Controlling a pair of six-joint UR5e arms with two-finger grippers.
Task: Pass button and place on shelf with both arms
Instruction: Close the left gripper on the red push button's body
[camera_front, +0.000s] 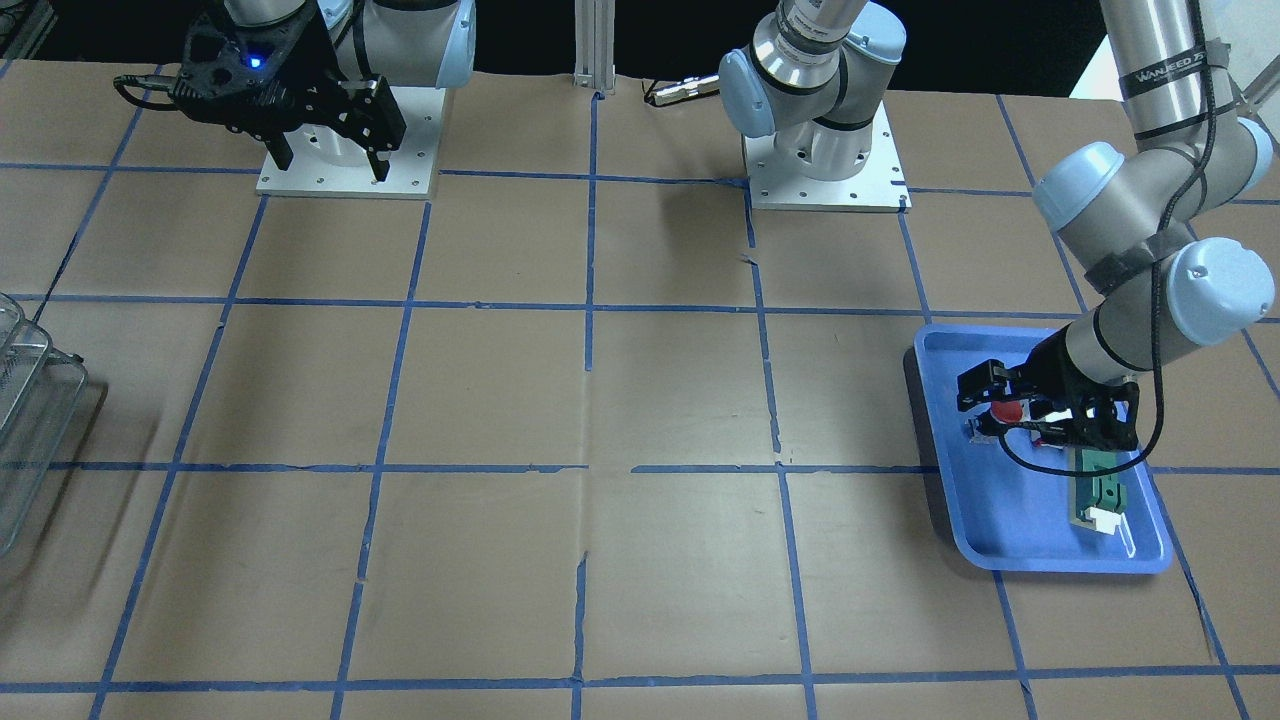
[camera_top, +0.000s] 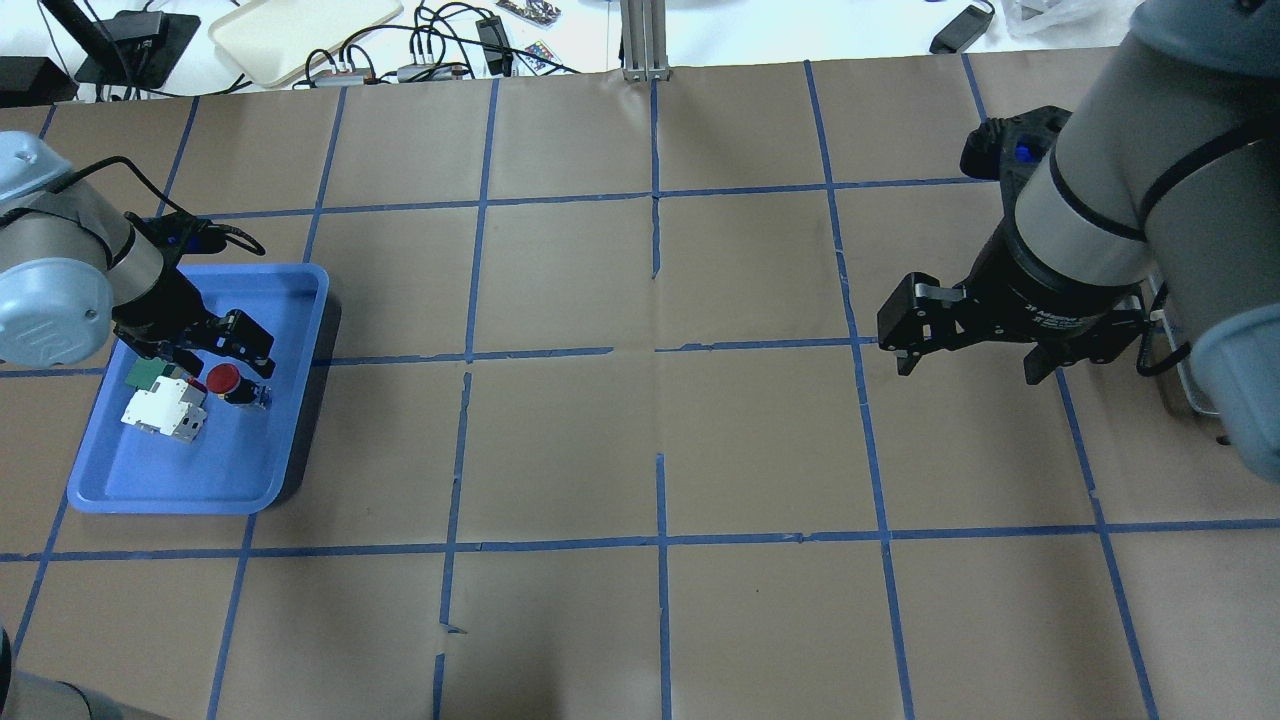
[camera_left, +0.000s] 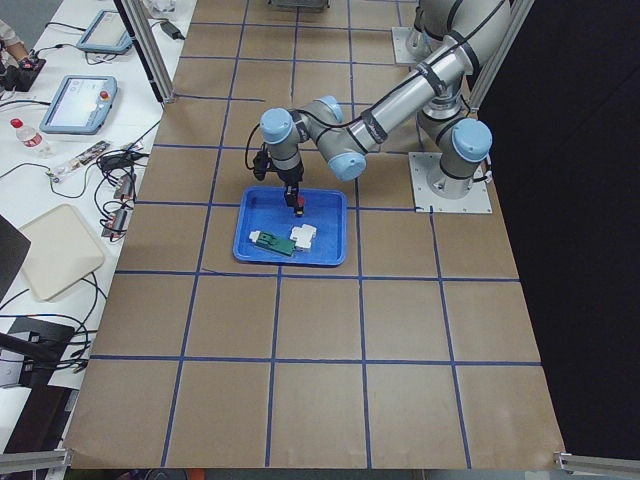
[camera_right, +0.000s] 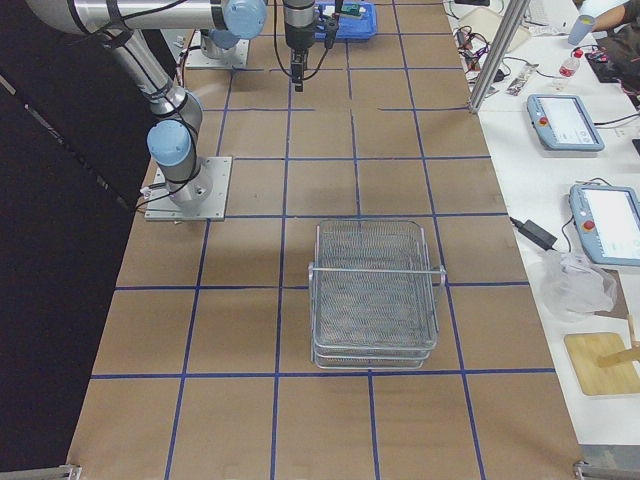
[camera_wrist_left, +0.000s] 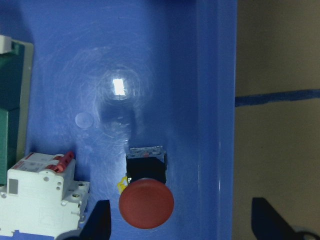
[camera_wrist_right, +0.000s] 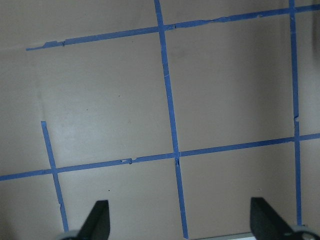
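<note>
The button, with a red cap and black body, stands in the blue tray, cap facing up. It also shows in the left wrist view and the front view. My left gripper is open and low over the tray, its fingers on either side of the button, apart from it. My right gripper is open and empty, raised above the table on the right. The wire-mesh shelf stands on the table at the robot's right end, mostly hidden behind the right arm in the overhead view.
A white-and-red block and a green-and-white long part lie in the tray beside the button. The tray's rim runs close by the button. Blue tape lines grid the brown table. Cables and tablets lie beyond the far edge.
</note>
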